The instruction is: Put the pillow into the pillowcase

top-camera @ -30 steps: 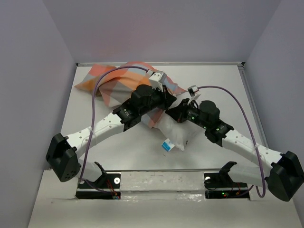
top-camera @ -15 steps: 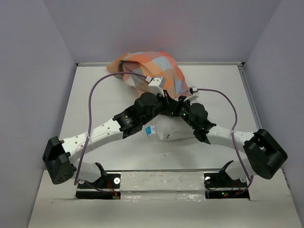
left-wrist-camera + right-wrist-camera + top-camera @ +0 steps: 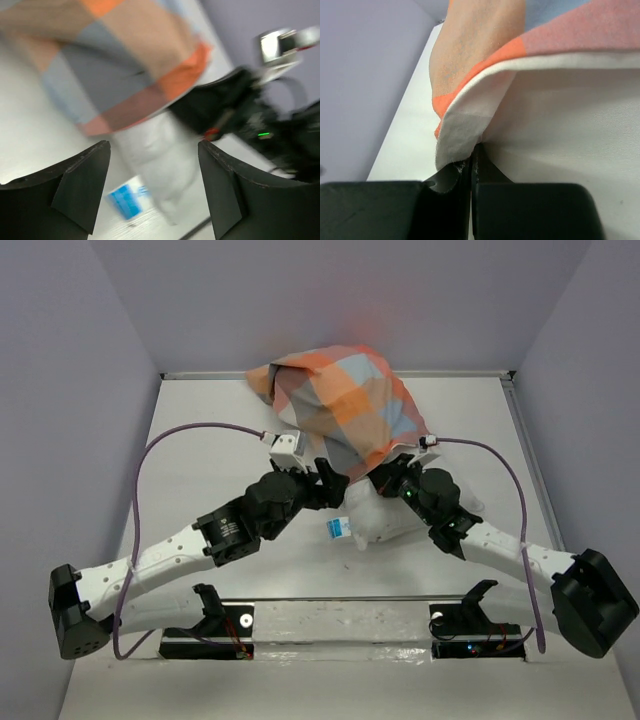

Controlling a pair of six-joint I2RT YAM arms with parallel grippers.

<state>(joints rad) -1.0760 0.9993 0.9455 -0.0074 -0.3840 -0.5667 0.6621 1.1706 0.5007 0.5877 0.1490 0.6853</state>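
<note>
The checked pillowcase is bunched and raised at the back centre of the table. The white pillow sticks out of its lower end, a blue tag at its near corner. My right gripper is shut on the pillowcase's hem, with the pillow right beside its jaws. My left gripper stands open just left of the pillow, holding nothing. Its view is blurred: pillow and blue tag lie between its spread fingers, the pillowcase beyond.
The table is white, with a raised rim along the back and sides and purple walls around it. A purple cable loops from the left wrist. The right arm shows dark in the left wrist view.
My left gripper has opened, let go of the pillowcase and drawn back toward the near side. The right gripper stays shut on the hem; the pillowcase has shifted slightly right.
</note>
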